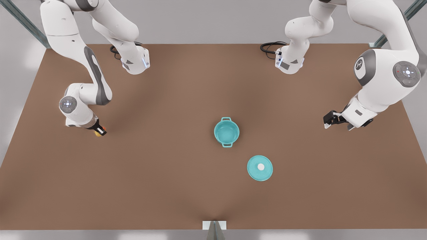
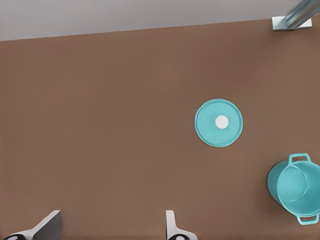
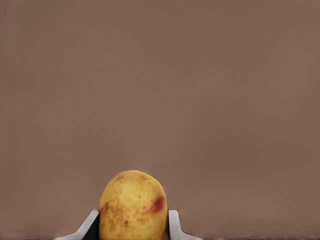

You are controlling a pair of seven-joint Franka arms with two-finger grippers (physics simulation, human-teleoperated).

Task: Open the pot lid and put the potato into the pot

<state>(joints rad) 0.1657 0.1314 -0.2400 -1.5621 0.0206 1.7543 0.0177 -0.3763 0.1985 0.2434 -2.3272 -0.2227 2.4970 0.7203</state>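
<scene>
Right gripper, near the brown table's left edge in the front view, clamps the small yellow-orange potato; left gripper hangs spread apart over bare tabletop, well apart from the round teal pot and the flat teal pot lid.

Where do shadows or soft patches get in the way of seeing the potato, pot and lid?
Front view: soft arm shadows darken the table; the potato sits dim under the right gripper, while the pot and lid stay evenly lit. Right wrist view: potato crisp. Left wrist view: no glare.

The potato is cut off by the right wrist view's edge between the right pincer fingers.
</scene>
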